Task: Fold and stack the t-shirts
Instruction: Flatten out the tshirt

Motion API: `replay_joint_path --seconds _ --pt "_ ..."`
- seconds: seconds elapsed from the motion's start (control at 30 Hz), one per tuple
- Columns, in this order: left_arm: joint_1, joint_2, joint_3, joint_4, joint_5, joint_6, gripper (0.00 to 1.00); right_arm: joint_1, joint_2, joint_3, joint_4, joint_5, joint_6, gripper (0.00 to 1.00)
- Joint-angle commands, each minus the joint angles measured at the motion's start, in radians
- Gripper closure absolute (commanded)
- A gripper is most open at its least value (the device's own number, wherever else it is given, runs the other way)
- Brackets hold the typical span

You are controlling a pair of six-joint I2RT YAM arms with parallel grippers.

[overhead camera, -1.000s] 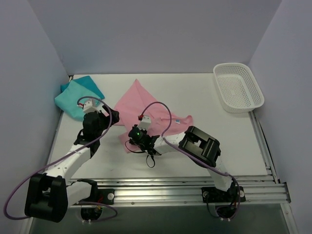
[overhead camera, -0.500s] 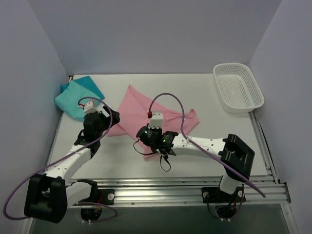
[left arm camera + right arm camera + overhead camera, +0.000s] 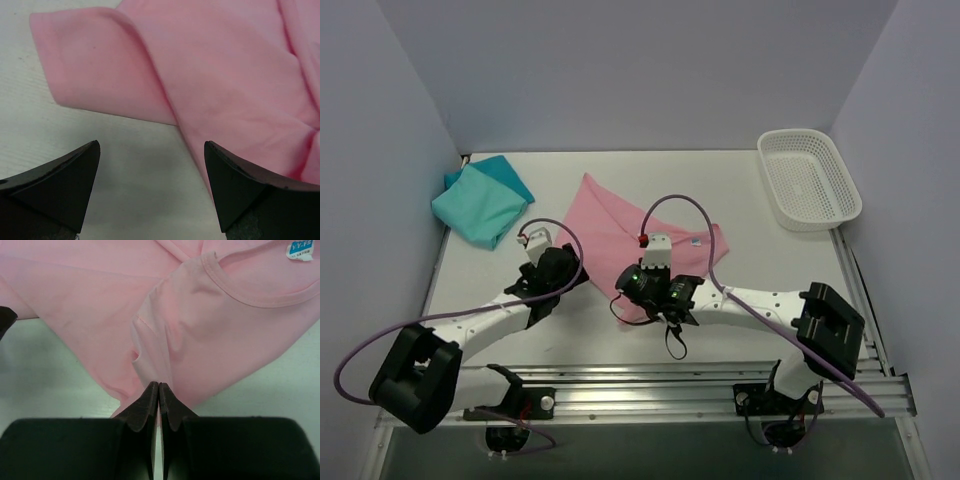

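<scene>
The pink t-shirt (image 3: pixel 610 225) lies crumpled in the middle of the table. My right gripper (image 3: pixel 645 300) is shut on a fold of the pink t-shirt (image 3: pixel 165 330) at its near edge; the collar and blue label (image 3: pixel 300 249) show at the upper right. My left gripper (image 3: pixel 560 262) is open and empty just left of the shirt's near-left edge. In the left wrist view the pink t-shirt (image 3: pixel 210 75) lies ahead of the gripper (image 3: pixel 150 155), with the right finger over its edge. The folded teal t-shirt (image 3: pixel 480 200) lies at the back left.
A white mesh basket (image 3: pixel 808 178) stands at the back right. Grey walls close the table on the left, back and right. Purple cables loop over both arms. The metal rail (image 3: pixel 700 385) runs along the near edge.
My right gripper has moved to the right with the pink shirt's fold, dragging the shirt rightwards. My left gripper has moved right and nearer, from beside the teal shirt to the pink shirt's left edge.
</scene>
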Motion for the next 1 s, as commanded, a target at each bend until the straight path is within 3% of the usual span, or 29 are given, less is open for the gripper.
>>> replay_joint_path --seconds 0.0,0.13,0.23,0.43,0.67,0.77,0.97 --pt "0.053 0.048 0.036 -0.057 -0.091 -0.074 0.06 -0.014 -0.072 -0.024 -0.014 0.057 -0.012 1.0" --pt "0.196 0.084 0.046 0.084 0.052 -0.073 0.06 -0.042 -0.143 -0.055 -0.024 0.06 -0.021 1.0" --pt "0.278 0.117 0.098 0.087 0.109 -0.062 0.06 -0.066 -0.2 -0.081 -0.03 0.058 -0.029 1.0" --pt "0.363 0.205 0.175 0.078 0.161 -0.117 0.06 -0.086 -0.26 -0.11 -0.037 0.058 -0.038 1.0" --pt "0.38 0.366 0.215 0.103 0.189 -0.272 0.05 -0.103 -0.302 -0.13 -0.036 0.048 -0.058 1.0" --pt "0.382 0.351 0.177 0.118 0.137 -0.306 0.04 -0.109 -0.338 -0.144 -0.047 0.046 -0.063 1.0" --pt "0.379 0.155 0.089 0.057 0.03 -0.323 0.04 -0.123 -0.387 -0.179 -0.044 0.04 -0.073 1.0"
